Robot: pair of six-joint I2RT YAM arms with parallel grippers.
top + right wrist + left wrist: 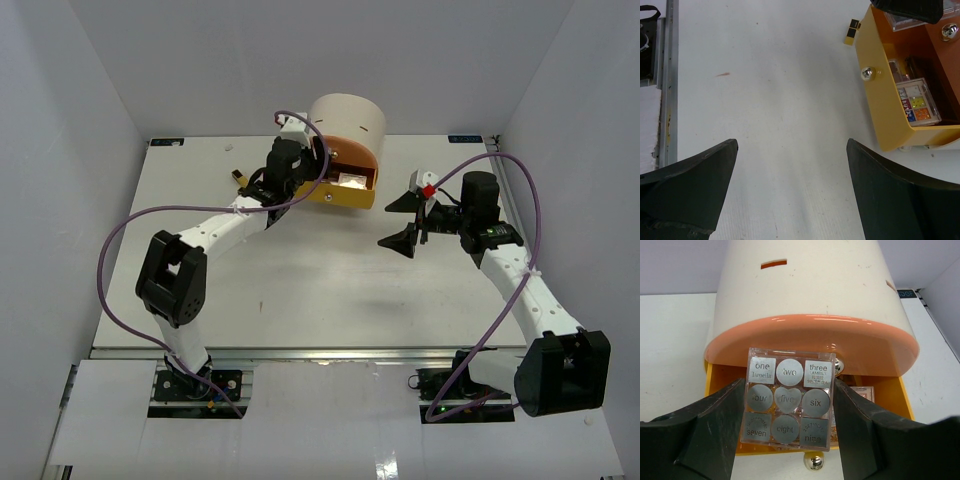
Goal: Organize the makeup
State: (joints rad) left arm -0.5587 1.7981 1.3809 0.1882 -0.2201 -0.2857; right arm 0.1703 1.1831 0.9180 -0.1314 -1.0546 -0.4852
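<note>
- left gripper: clamped on a clear eyeshadow palette, with one black finger pressed against each side edge. The case faces my wrist cam flat-on. It has nine silvery pans labelled one to nine, and the middle one is heart-shaped.
- Directly behind the held palette is the open yellow drawer. The palette hangs at the drawer's mouth, and I can't tell whether it touches the drawer. A silver knob pokes out just below the palette's bottom edge.
- Inside that drawer, off to the right of the held one, another palette with coloured pans lies flat against the front wall.
- Just above the left gripper is the orange drawer front, which is closed. The cream drawer unit rises behind it.
- lipstick tube: black and gold, on the table beside the left wrist, on the side away from the drawer. Nothing is touching it.
- right gripper: jaws spread wide with nothing between them, and only bare white table underneath.
- Ahead and to the right of the right gripper's fingers sits the yellow drawer, side-on and clearly apart from the fingers. From the overhead cam, this gripper hovers to the right of the drawer unit with its fingers pointing toward it.
</note>
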